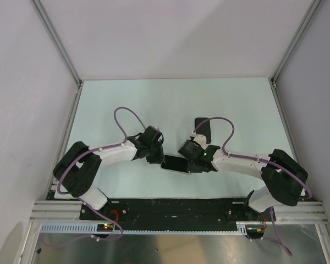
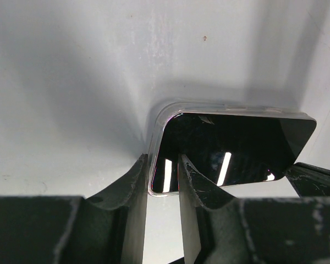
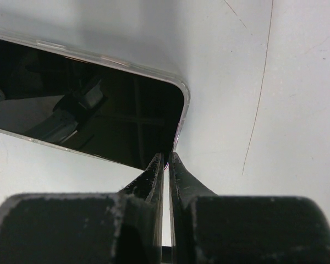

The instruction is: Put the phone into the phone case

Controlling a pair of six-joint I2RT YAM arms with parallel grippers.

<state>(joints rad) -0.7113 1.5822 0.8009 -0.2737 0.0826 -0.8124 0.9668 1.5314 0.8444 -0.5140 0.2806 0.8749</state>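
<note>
The phone (image 1: 175,164) is black with a glossy screen and lies between my two grippers near the table's front. The clear phone case shows as a see-through rim round it in the left wrist view (image 2: 160,116) and the right wrist view (image 3: 182,92). My left gripper (image 1: 157,159) straddles one corner (image 2: 163,168): one finger is against the case's outer edge, the other is over the screen (image 2: 231,146). My right gripper (image 1: 191,161) is almost shut, pinching the case's rim at the opposite corner (image 3: 166,157) of the phone (image 3: 88,110).
The pale table top (image 1: 170,104) is walled by white panels on the left, back and right. A black flat part (image 1: 203,130) sits just behind the right wrist, under its purple cable (image 1: 223,125). A metal rail (image 1: 176,212) runs along the front.
</note>
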